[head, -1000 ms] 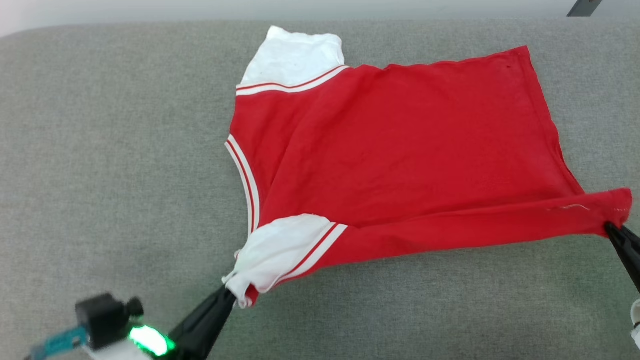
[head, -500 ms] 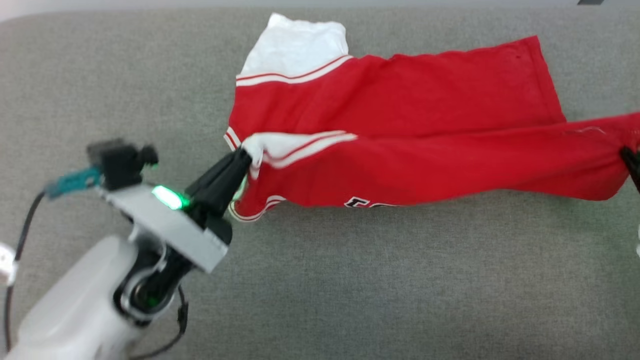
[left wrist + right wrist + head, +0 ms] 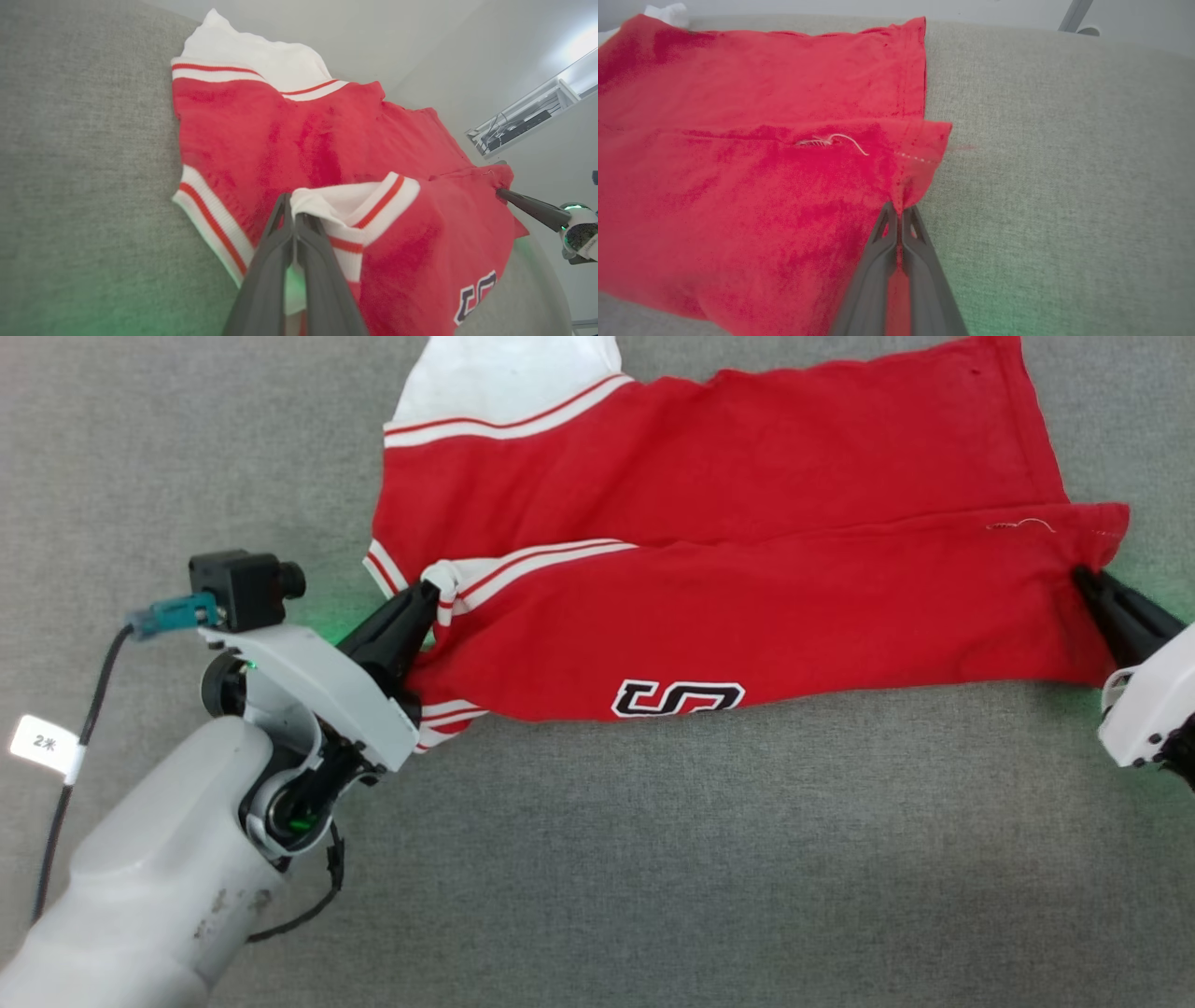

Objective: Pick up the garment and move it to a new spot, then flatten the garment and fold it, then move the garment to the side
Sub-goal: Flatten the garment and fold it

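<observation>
Fold is nearly done: shirt's near side doubled over, left gripper [image 3: 431,593] clamped on sleeve [image 3: 467,577] at nine o'clock, right gripper [image 3: 1083,574] on hem [image 3: 1106,527] at three; release not yet done.

garment [image 3: 747,616]: matt red knit cloth, slightly fuzzy; white ribbed trim at my left fingertips
fingers [image 3: 264,284]: mine, dark matt plastic, smooth
wrist shell [image 3: 308,663]: pale plastic, faint sheen
surface [image 3: 653,849] under my fingers: grey woven cloth, coarse, matt
thread [image 3: 840,139] beyond my right fingertips: loose, pale
</observation>
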